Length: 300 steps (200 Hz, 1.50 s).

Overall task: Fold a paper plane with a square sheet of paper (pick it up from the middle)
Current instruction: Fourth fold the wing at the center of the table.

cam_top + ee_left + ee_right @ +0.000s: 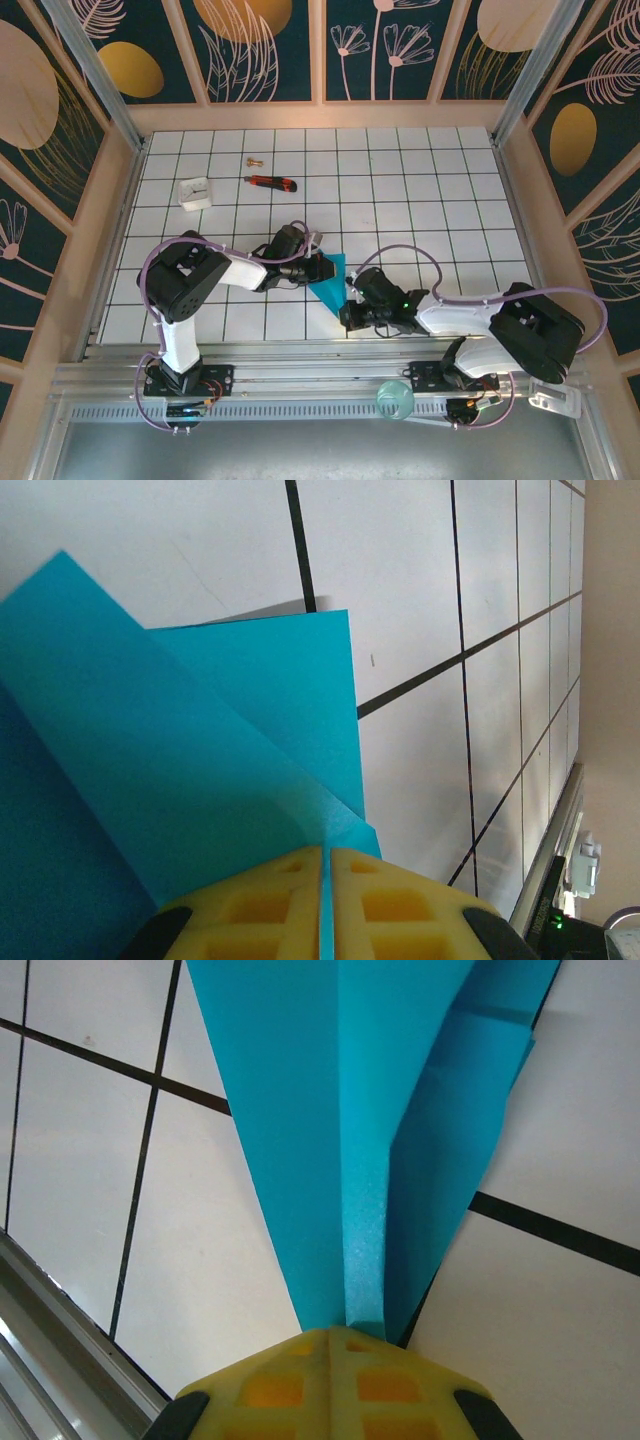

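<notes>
The square sheet of paper [329, 281] is teal and folded into a tapering, dart-like shape, held just above the tiles between both arms. My left gripper [321, 268] is shut on one edge of it. In the left wrist view the overlapping teal layers of paper [200, 750] spread out from the closed yellow pads of the left gripper [326, 865]. My right gripper [351, 297] is shut on the narrow end. In the right wrist view the paper [340, 1110] widens away from the right gripper [350, 1335], with a centre crease and a folded flap on the right.
A small white block [194, 192], a red-and-black utility knife [271, 182] and a small brass piece [251, 159] lie at the back left of the tiled table. A teal roll [395, 400] sits on the near rail. Frame posts stand at the table's corners.
</notes>
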Motion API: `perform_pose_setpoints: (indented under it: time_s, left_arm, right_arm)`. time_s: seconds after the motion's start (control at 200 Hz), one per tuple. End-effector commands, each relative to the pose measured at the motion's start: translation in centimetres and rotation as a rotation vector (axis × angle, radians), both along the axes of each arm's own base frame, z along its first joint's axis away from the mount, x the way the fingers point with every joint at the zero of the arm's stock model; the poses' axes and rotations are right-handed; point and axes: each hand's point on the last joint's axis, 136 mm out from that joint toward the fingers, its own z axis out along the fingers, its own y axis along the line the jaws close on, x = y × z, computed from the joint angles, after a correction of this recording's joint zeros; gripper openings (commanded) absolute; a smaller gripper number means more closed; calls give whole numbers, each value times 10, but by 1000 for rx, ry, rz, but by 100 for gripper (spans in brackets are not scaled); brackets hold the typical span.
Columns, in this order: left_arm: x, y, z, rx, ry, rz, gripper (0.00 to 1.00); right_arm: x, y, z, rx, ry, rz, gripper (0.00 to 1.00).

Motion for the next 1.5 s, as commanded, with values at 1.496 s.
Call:
perform_pose_setpoints:
  time_s: [1.496]
  left_arm:
    - [0,15,-33,104,44,32,13]
  right_arm:
    - [53,15,12,21,-53,-56,0]
